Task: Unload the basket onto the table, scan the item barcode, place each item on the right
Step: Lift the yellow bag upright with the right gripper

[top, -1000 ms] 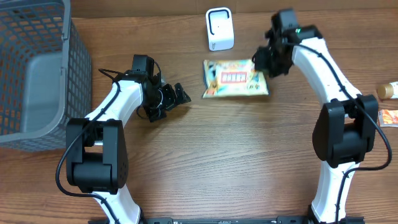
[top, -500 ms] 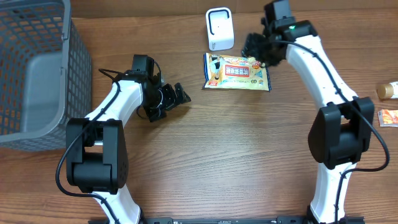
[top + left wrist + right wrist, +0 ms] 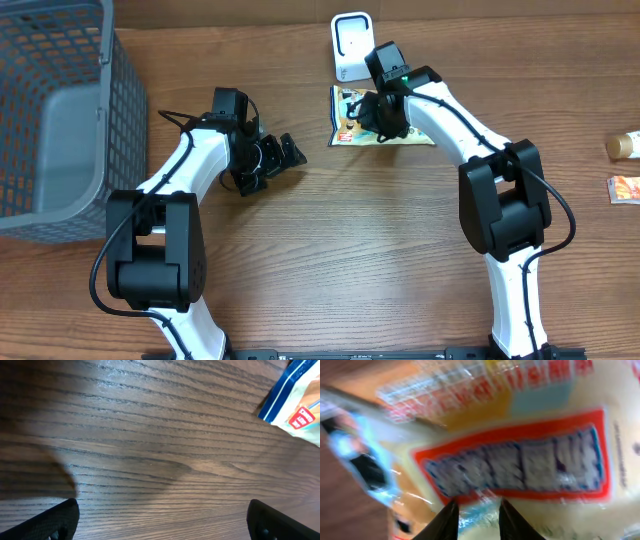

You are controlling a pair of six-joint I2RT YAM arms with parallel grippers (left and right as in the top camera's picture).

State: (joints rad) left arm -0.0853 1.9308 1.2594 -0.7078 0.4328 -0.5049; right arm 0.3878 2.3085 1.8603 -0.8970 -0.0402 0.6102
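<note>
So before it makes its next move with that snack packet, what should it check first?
1. Snack packet under the right gripper: ok, the gripper is right on top of it.
2. Right jaws actually holding the packet: cannot tell; they stand close together against it, but the wrist view is blurred.
3. White scanner close by: ok, it stands just behind the packet.
4. Barcode turned toward the scanner: cannot tell; no barcode shows, only the printed front.
5. Left gripper out of the way: ok, its jaws are open and empty, apart from the packet.
</note>
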